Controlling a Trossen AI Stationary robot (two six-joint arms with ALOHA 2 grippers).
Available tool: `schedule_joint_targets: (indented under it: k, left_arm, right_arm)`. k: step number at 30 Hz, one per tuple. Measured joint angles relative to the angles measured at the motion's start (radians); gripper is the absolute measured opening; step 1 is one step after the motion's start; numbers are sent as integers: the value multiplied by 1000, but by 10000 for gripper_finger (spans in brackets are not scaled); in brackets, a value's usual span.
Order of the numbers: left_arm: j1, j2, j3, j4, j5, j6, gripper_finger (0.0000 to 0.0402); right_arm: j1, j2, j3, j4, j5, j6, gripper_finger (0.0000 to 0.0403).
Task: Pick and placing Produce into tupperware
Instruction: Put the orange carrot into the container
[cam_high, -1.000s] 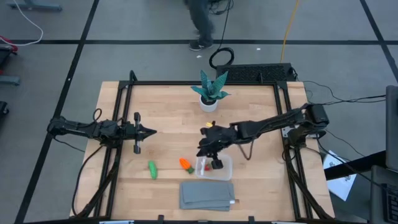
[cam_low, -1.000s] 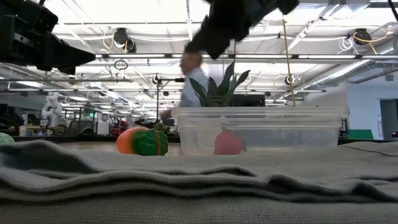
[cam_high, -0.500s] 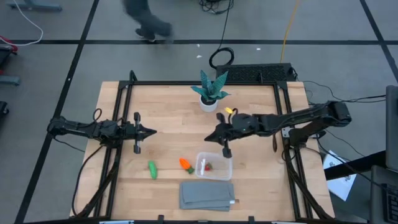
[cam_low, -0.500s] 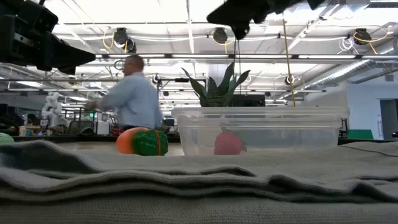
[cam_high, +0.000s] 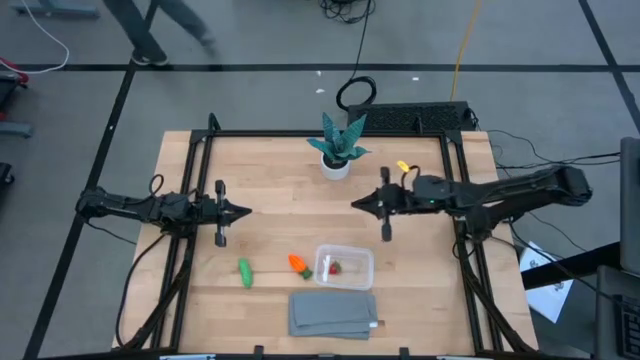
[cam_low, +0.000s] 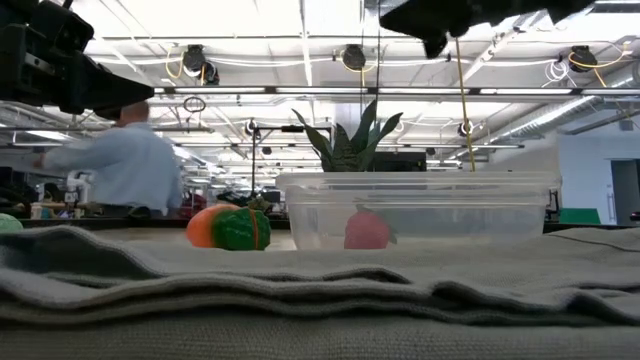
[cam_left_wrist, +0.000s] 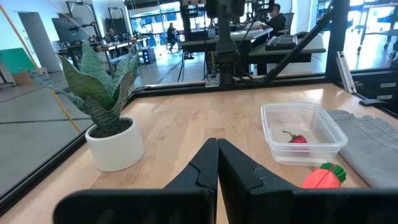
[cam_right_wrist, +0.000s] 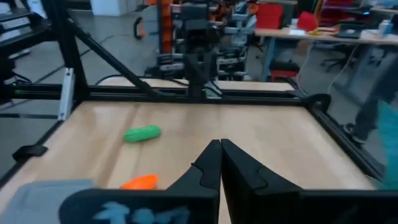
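Note:
The clear tupperware (cam_high: 344, 266) stands near the table's front, with the small red berry (cam_high: 334, 267) lying inside it; both show in the left wrist view (cam_left_wrist: 303, 132). The orange carrot piece (cam_high: 298, 264) lies on the table just left of the box. The green elongated piece (cam_high: 245, 272) lies further left. My right gripper (cam_high: 356, 205) is shut and empty, above the table behind the box. My left gripper (cam_high: 245, 211) is shut and empty at the table's left.
A teal leafy plant in a white pot (cam_high: 338, 150) stands at the far middle. A flat grey folded cloth (cam_high: 333, 314) lies at the near edge in front of the box. A person walks on the floor beyond the table (cam_high: 150, 25).
My right gripper has risen from above the tupperware and drawn back toward the table's right and far side, turning level. The berry stays in the box. The person behind the table has walked toward the left.

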Motion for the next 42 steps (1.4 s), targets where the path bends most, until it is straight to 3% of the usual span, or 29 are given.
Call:
schedule_joint_targets:
  k: [17, 20, 26, 33, 38, 42]
  left_arm:
    - [0, 0, 0, 1, -25, 27, 10]
    - [0, 0, 0, 2, -25, 27, 10]
    - [0, 0, 0, 2, -25, 27, 10]
    - [0, 0, 0, 2, -44, 27, 10]
    - [0, 0, 0, 2, -45, 26, 10]
    - [0, 0, 0, 2, -45, 27, 10]
  right_arm:
    - [0, -290, -351, 285, 28, -35, 0]
    - [0, -335, -395, 278, 31, -39, 0]
    - [-3, -465, -474, 262, 155, -48, 0]
    - [-11, -585, -506, 97, 122, -21, 0]
    - [-11, -617, -535, 84, 27, -11, 0]
    - [-11, -618, -567, 87, 23, -2, 0]
